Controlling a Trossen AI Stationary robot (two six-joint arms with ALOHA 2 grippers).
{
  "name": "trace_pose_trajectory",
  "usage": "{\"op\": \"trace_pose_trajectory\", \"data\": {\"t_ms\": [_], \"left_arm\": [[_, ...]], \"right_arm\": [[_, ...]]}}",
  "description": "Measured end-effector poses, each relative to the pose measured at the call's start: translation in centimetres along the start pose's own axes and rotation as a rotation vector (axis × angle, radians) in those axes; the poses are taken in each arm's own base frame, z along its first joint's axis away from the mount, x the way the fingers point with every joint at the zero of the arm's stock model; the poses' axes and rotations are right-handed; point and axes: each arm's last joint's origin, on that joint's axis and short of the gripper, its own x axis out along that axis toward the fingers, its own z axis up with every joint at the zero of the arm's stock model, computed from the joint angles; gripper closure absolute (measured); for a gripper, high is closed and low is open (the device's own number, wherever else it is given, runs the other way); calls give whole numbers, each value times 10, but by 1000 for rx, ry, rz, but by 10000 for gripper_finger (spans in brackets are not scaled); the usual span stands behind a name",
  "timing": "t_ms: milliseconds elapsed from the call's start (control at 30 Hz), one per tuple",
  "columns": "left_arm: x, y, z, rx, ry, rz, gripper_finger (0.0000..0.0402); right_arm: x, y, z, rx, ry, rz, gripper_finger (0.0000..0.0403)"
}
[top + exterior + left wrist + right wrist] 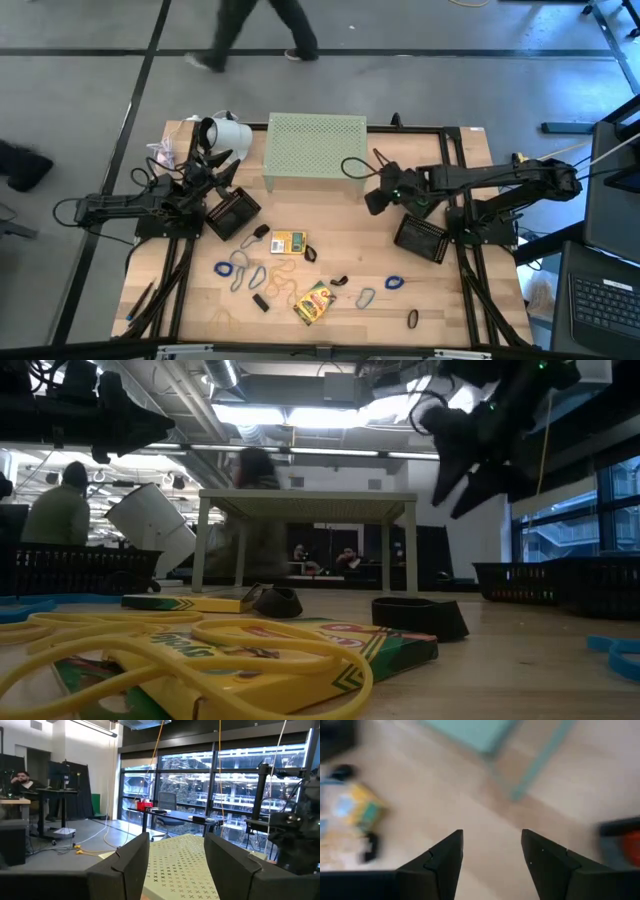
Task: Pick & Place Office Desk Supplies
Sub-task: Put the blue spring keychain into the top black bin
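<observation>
The office desk supplies lie loose on the wooden table's near half: two yellow-green boxes (289,242) (315,302), blue clip rings (222,267) (393,282), grey clip rings (365,298), tan rubber bands (283,276) and little black pieces (260,302). My right gripper (372,200) (492,855) hangs open above bare wood beside the pale green stand's right end, slanting down, with nothing between its fingers. My left gripper (222,172) (175,865) waits open at the table's left, raised and facing the stand.
The pale green perforated stand (315,150) stands on its legs at the far middle. Black mesh trays sit at the left (232,210) and right (420,238). A white cylinder (225,133) lies at the far left. A person walks on the floor beyond the table.
</observation>
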Motion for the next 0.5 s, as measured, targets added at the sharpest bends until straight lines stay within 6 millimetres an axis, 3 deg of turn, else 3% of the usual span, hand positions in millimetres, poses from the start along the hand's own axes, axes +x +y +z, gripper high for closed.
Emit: {"op": "trace_pose_trajectory", "data": {"t_ms": [200,500], "left_arm": [[0,0,0,0,0,0,216],[0,0,0,0,0,0,216]], "right_arm": [[-7,25,-19,-74,16,154,200],[-2,57,-73,-300,128,265,200]]}}
